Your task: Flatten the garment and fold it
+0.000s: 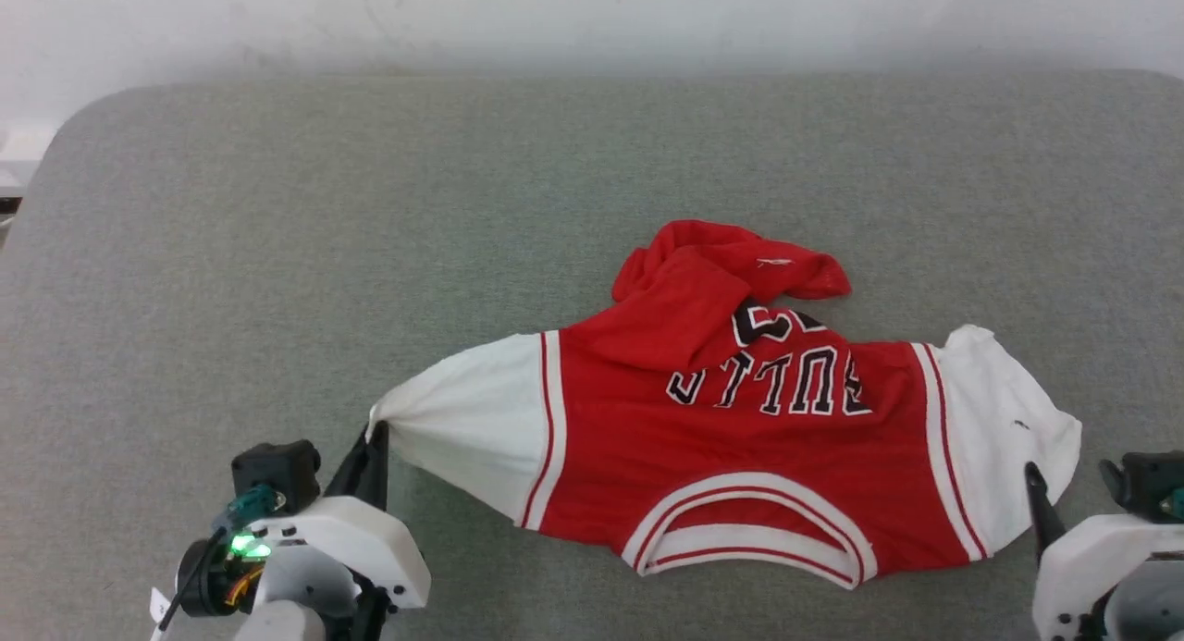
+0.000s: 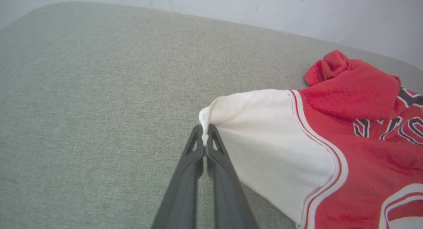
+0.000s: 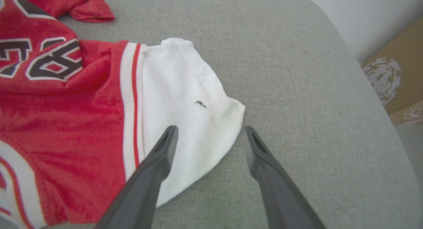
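Note:
The garment (image 1: 740, 437) is a red jersey with white sleeves, striped trim and black lettering, lying on the grey table with its collar toward me and its far part bunched up. My left gripper (image 1: 375, 437) is shut on the tip of the white left sleeve (image 2: 264, 136), and the pinch shows at the gripper (image 2: 205, 138) in the left wrist view. My right gripper (image 3: 210, 131) stands open over the edge of the white right sleeve (image 3: 185, 100), one finger above the cloth and the other above bare table. In the head view the right gripper (image 1: 1068, 479) is at the lower right.
The grey felt-covered table (image 1: 370, 206) has rounded far corners and a white wall behind it. A brown cardboard box (image 3: 396, 73) stands on the floor beyond the table's right edge. Bare table surrounds the jersey on all sides.

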`<state>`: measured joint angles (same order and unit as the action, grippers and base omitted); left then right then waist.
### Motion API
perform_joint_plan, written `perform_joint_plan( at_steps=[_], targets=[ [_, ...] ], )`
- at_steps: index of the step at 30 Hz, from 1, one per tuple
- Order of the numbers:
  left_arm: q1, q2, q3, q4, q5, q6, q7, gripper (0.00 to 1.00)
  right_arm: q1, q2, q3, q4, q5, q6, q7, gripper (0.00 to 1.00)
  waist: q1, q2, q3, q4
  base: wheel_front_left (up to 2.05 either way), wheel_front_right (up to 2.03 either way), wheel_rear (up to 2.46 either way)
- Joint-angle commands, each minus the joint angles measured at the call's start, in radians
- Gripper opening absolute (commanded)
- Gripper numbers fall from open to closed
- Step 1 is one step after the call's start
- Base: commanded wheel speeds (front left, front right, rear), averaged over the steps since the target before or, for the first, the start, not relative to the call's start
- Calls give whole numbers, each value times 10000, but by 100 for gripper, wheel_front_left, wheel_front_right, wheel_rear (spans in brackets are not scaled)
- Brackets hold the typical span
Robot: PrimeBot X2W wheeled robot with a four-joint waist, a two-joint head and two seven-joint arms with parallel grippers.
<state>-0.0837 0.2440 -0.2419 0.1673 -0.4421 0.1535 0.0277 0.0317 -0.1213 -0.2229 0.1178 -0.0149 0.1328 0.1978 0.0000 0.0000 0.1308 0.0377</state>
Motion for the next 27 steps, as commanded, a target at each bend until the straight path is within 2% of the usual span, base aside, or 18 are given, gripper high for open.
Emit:
perform_joint_plan(
  at_steps=[1,11,15,20,22,23,27],
  targets=[
    [108,87,79,-203,74,126,-121,0,-16,-131,-73,139,271,-21,253,100,0,0,21,117,0,0,0],
    [56,108,-93,-782,103,159,-16,0,-1158,-1570,160,1592,524,-21,1486,100,0,0,519,436,0,0,0],
    [-51,82,-242,-841,131,128,78,0,-1595,-2062,662,2181,561,-21,1575,100,0,0,693,560,0,0,0],
    [-134,66,-341,-818,127,94,129,0,-1773,-2289,1426,2878,727,-21,1690,100,0,0,768,653,0,0,0],
    [-154,70,-394,-772,119,60,157,0,-1823,-2380,1740,3232,841,-21,1684,45,0,0,743,685,0,0,0],
    [-153,74,-429,-745,120,35,159,0,-1847,-2416,1874,3400,896,-21,1613,0,0,0,699,699,0,0,0],
    [-58,48,-532,-627,69,-56,87,0,-1855,-2468,2163,3795,1061,-21,1298,0,0,0,338,710,0,0,0]
  ],
)
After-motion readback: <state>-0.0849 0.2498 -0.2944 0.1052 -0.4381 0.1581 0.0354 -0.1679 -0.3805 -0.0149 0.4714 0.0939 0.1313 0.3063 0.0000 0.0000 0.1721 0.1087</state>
